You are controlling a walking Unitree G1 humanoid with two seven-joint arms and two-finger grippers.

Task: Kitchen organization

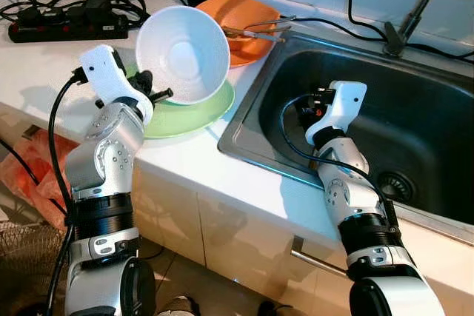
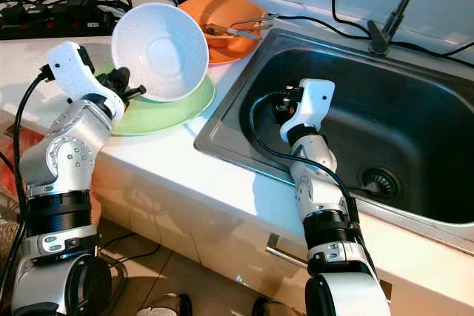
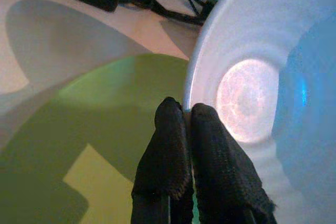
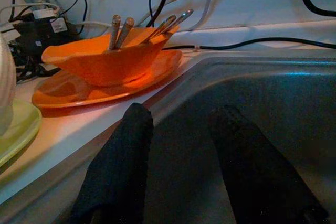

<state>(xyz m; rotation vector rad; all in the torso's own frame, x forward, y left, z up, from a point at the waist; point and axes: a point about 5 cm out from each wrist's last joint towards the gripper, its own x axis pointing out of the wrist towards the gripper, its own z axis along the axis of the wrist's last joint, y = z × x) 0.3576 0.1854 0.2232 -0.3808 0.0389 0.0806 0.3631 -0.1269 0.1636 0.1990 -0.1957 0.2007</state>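
1. The rim of the white bowl (image 1: 184, 53) is being pinched by the left gripper (image 3: 181, 121), whose two black fingers are pressed together on the bowl's edge.
2. The bowl is being held tilted, lifted above the green plate (image 1: 189, 112), with its open side turned up toward the head camera.
3. The green plate is lying on the white counter (image 1: 44, 72), directly under the left gripper and the bowl.
4. The right gripper (image 4: 181, 129) is being held over the steel sink (image 1: 415, 116), near the sink's left wall, with its two fingers standing apart and nothing between them.
5. Ahead of the right gripper, beyond the sink's edge, an orange bowl (image 4: 102, 59) is standing on an orange plate (image 4: 68, 90); metal utensils (image 4: 149, 27) are leaning in that bowl.
6. The white bowl is looking plain, smooth and glossy, deep, with a small flat round bottom; it is empty.
7. Behind the left gripper, black cables and a black power strip (image 1: 67, 27) are lying on the counter.
8. No readable writing or brand can be made out on the dishes.
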